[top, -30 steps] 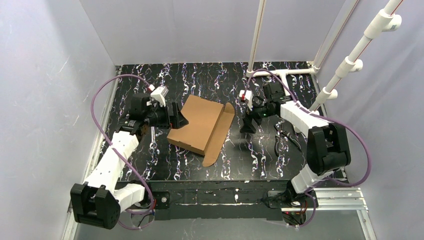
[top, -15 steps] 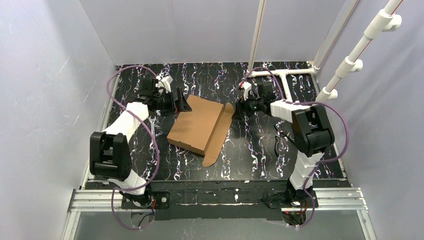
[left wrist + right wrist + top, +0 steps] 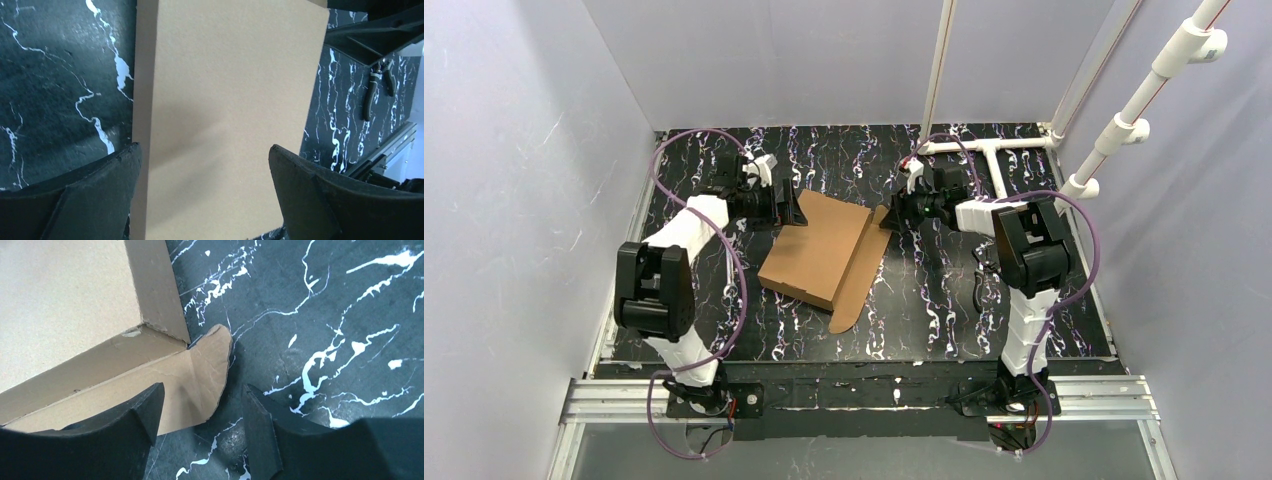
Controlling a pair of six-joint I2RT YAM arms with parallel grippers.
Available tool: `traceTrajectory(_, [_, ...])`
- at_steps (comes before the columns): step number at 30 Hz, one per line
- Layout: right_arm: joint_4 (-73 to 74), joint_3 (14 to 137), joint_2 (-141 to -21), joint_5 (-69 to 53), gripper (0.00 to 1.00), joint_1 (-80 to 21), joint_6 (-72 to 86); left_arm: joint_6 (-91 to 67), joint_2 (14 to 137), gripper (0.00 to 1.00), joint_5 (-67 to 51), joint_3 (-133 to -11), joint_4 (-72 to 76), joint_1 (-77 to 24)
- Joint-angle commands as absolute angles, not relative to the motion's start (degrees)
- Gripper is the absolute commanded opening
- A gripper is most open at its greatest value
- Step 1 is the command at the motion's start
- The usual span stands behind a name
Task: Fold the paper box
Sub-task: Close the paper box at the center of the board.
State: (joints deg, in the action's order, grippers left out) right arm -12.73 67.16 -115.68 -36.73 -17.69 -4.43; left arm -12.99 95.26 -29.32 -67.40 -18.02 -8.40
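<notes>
Two grippers flanked the paper box (image 3: pixel 819 250), which lay mid-table (image 3: pixel 924 310). Left gripper (image 3: pixel 205 155): jaws wide, straddling the far panel, likely to steady it. Right gripper (image 3: pixel 202 395): jaws part-spread around the rounded tab (image 3: pixel 212 357), not yet clamped, presumably to raise that flap.

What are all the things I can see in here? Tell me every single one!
paper box: one, brown, middle of the table, a flap lying out along its right side
table: one, black with white streaks, under everything
plier-like tool: one, black, on the table right of the box
pipes: several, white, back right corner
left gripper: one, black, open, over the box's far left edge
right gripper: one, black, open, fingers either side of a rounded tab
</notes>
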Motion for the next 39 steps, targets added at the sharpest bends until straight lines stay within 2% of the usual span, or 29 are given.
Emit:
traceTrajectory(1, [-18.07, 69.47, -116.50, -40.54, 0.63, -17.67, -3.81, -10.94, 97.42, 0.95, -29.81, -71.17, -19.20, -7.68])
traceTrajectory(5, [-19.87, 68.51, -116.19, -42.00, 0.56, -17.58, -4.95, -11.43, 99.23, 0.95, -30.11, -72.50, -19.31, -7.23])
traceTrajectory(7, [-20.48, 68.35, -116.21, -43.19, 0.48, -17.61, -5.16, -11.60, 99.72, 0.95, -30.11, -72.79, -19.16, -7.16])
traceTrajectory(10, [-21.46, 67.68, -115.71, -43.32, 0.31, -17.67, -5.31, -11.83, 100.15, 0.95, -29.81, -73.17, -19.25, -7.12])
traceTrajectory(22, [-22.67, 65.69, -113.25, -43.53, 0.06, -18.25, -6.59, -11.64, 102.58, 0.95, -29.74, -74.52, -20.40, -7.12])
traceTrajectory(25, [-22.94, 64.46, -111.99, -43.85, 0.02, -18.45, -6.57, -11.95, 103.14, 0.95, -29.32, -75.28, -20.48, -7.12])
traceTrajectory(39, [-25.95, 57.30, -106.35, -40.57, 0.01, -21.16, -6.06, -10.92, 104.72, 0.97, -28.38, -75.66, -21.09, -7.12])
